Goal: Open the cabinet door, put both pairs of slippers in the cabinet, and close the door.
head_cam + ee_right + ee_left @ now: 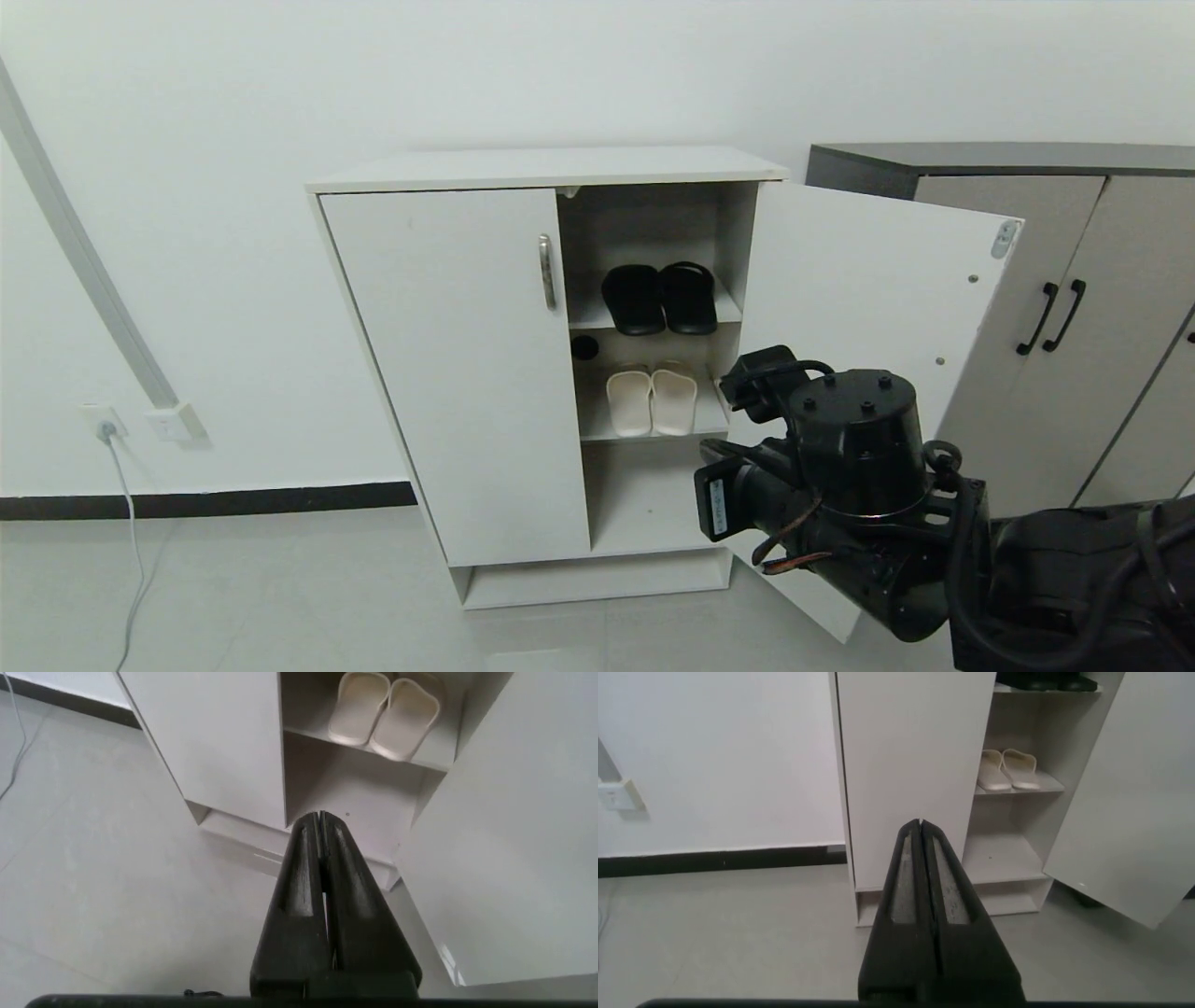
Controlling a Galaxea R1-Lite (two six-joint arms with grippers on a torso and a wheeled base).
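The right tool has its two fingers pressed flat together with nothing between them, and it hangs low over the floor in front of the open compartment, near the inner face of the open door. The left tool is likewise pressed together and empty, held farther back and facing the closed door. Both pairs are inside the cabinet: the black slippers sit side by side on the upper shelf, and the white slippers sit side by side on the shelf below, toes inward. By the look of it, only the closing is left. The open door is a stiff, flat board on hinges and should swing lightly; it likely needs a push rather than a grip. The best place to press is probably the inner face out near its free edge, far from the hinge, where little force turns it. Its smooth face may let a narrow fingertip slide, so a square contact seems wise. A small catch plate at the top corner suggests it will snap home. I can read no brand or writing on the cabinet or slippers. A grey cabinet stands just beside the open door.
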